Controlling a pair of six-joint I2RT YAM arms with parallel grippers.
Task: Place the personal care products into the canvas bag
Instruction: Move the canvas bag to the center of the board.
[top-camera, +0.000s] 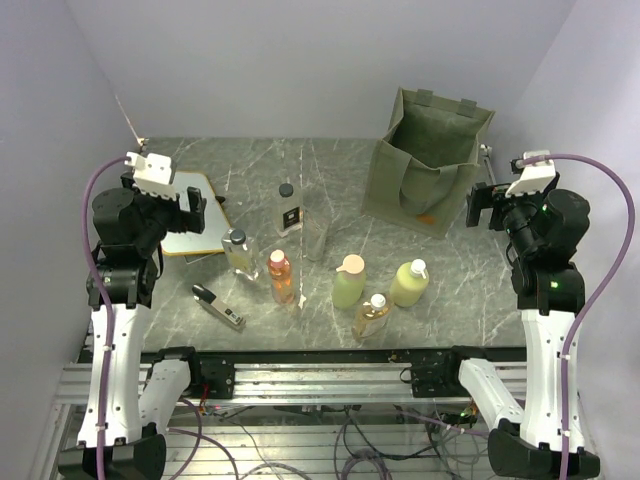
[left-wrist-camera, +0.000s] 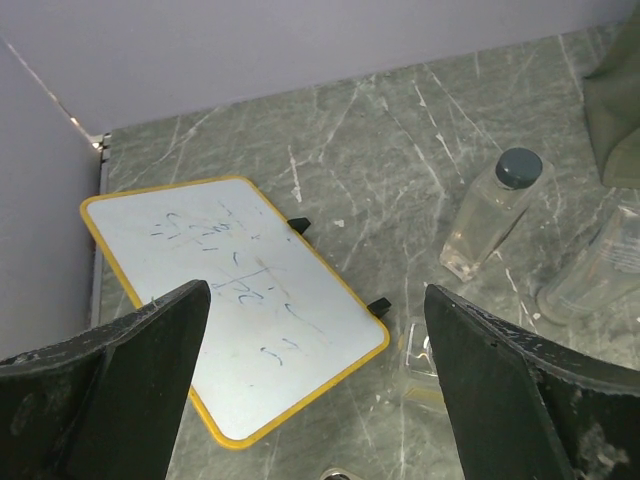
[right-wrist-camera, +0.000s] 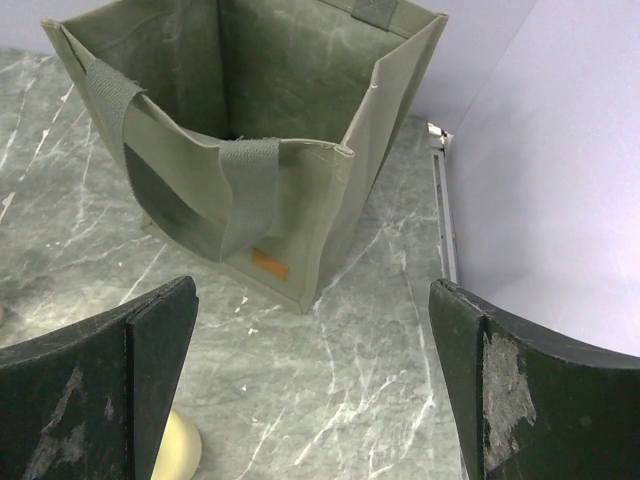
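Observation:
The olive-green canvas bag (top-camera: 430, 160) stands open at the back right; it also shows in the upper part of the right wrist view (right-wrist-camera: 250, 130). Seven products stand mid-table: a clear black-capped bottle (top-camera: 290, 208), a translucent grey container (top-camera: 315, 235), a clear bottle (top-camera: 240, 252), an orange bottle (top-camera: 281, 276), a pale pink-capped bottle (top-camera: 349, 282), a yellow-green white-capped bottle (top-camera: 410, 282) and an amber bottle (top-camera: 371, 315). My left gripper (top-camera: 195, 210) is open and empty above the white board (left-wrist-camera: 235, 300). My right gripper (top-camera: 480, 205) is open and empty just right of the bag.
A flat white board with a yellow edge (top-camera: 190, 225) lies at the left. A slim black-and-silver gadget (top-camera: 218, 307) lies near the front left. Walls close the table at the left, back and right. A metal rail (top-camera: 330, 375) runs along the near edge.

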